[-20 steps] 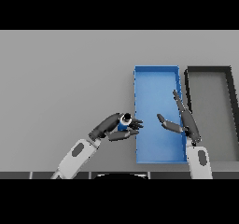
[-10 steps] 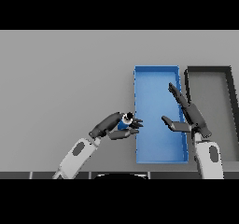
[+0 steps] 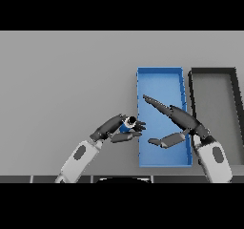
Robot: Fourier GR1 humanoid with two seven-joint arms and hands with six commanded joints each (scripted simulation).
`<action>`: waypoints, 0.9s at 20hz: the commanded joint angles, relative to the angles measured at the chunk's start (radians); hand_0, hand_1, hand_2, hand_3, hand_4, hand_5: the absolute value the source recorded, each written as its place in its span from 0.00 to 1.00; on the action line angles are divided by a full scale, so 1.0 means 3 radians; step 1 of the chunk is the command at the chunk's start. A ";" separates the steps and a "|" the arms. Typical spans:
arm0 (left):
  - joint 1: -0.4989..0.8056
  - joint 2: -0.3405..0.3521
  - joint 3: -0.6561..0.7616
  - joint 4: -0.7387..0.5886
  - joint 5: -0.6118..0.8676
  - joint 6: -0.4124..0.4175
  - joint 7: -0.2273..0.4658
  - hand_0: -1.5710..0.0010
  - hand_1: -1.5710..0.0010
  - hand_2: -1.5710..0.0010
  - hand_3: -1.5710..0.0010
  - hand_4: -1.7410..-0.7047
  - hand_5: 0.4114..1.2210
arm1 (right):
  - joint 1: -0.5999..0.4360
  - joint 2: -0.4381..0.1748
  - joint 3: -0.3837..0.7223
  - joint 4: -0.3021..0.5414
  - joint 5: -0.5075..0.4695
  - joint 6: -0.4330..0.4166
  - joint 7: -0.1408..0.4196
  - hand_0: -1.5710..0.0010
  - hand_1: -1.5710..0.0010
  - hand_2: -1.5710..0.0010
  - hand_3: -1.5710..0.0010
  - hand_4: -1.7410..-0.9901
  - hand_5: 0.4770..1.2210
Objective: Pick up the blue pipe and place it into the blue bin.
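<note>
Head view showed the left hand (image 3: 112, 129) grasping the short blue pipe (image 3: 127, 126), its open end facing up toward the camera, just left of the blue rectangular bin (image 3: 160, 72); the right hand (image 3: 178, 123) lay open over the bin, beside a dark grey bin (image 3: 213, 71).

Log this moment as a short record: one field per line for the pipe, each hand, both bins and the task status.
pipe: blue pipe, held just left of the blue bin's left wall
left hand: left hand, fingers curled round the pipe
right hand: right hand, open, fingers straight, over the blue bin
blue bin: blue bin, nothing lying in it
dark bin: dark bin, right of the blue bin
status: pipe not yet in the bin
</note>
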 commanded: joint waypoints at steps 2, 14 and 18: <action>0.0029 -0.0014 -0.0011 -0.0022 -0.0029 -0.0032 -0.0007 0.00 0.00 0.00 0.00 0.26 1.00 | -0.0087 0.0007 0.0086 -0.0024 -0.0093 0.0031 0.0162 1.00 1.00 1.00 1.00 0.67 0.06; 0.0057 -0.0130 0.0122 0.0008 0.0026 -0.0344 0.0015 0.00 0.00 0.00 0.00 0.28 1.00 | -0.0841 0.0492 0.0613 0.0461 -0.0147 0.0269 0.0625 1.00 0.99 0.99 1.00 0.70 0.05; 0.0116 -0.0164 0.0159 0.0044 -0.0038 -0.0351 0.0079 0.00 0.00 0.02 0.17 0.17 1.00 | -0.0990 0.0607 0.0674 0.0638 -0.0127 0.0334 0.0653 0.75 0.72 0.73 0.80 0.58 0.06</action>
